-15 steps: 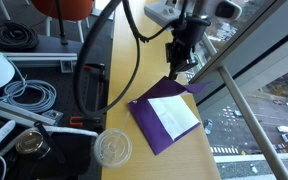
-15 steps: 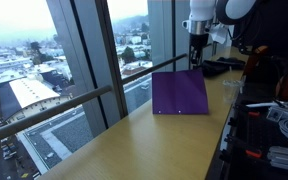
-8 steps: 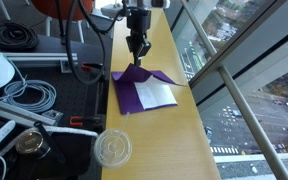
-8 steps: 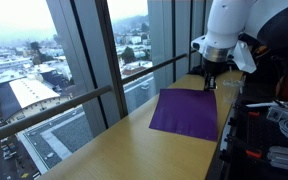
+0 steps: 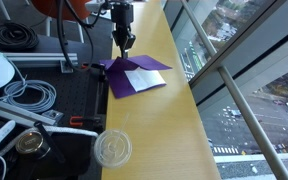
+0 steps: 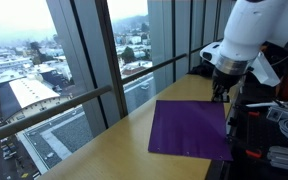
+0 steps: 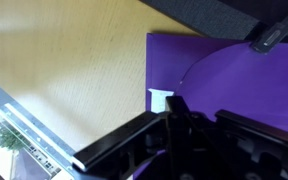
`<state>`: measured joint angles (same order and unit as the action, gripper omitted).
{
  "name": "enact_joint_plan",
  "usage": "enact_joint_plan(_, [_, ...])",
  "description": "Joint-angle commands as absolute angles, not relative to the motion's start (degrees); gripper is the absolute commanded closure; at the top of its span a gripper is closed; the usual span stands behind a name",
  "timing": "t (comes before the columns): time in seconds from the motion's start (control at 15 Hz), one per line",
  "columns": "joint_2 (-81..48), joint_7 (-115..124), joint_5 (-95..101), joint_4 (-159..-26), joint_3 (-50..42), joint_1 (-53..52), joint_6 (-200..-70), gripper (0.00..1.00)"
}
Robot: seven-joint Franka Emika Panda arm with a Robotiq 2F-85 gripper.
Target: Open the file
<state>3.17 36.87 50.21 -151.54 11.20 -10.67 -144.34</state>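
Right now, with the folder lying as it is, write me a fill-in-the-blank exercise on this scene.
1. The folder is ___ in colour.
2. The sheet showing inside it is ___.
3. The clear cup and the folder are ___ (touching/apart).
4. The claw hangs ___ (above/below) the folder.
Missing words: purple; white; apart; above.
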Motion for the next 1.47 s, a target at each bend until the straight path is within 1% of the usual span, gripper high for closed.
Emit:
enact_joint_plan(0.0, [5.9,33.9,51.1,-152.2,8.9,-7.9,-145.8,1.0])
enact_joint_plan(0.47, [4.3,19.4,50.8,-146.0,-2.4,3.9,-150.8,1.0])
enact_joint_plan(0.73, [2.6,12.8,48.6,-141.8,-6.3,7.6,-152.4,1.0])
enact_joint_plan(0.93, [3.8,12.7,48.6,-142.0,-6.0,7.3,-152.1,1.0])
enact_joint_plan(1.13, [7.0,15.2,50.0,-146.0,-3.3,4.9,-151.6,1.0])
enact_joint_plan(1.2, [9.4,11.1,45.5,-149.6,-2.0,3.1,-150.3,1.0])
enact_joint_plan(1.4, [14.0,13.5,52.5,-157.4,1.8,0.7,-152.1,1.0])
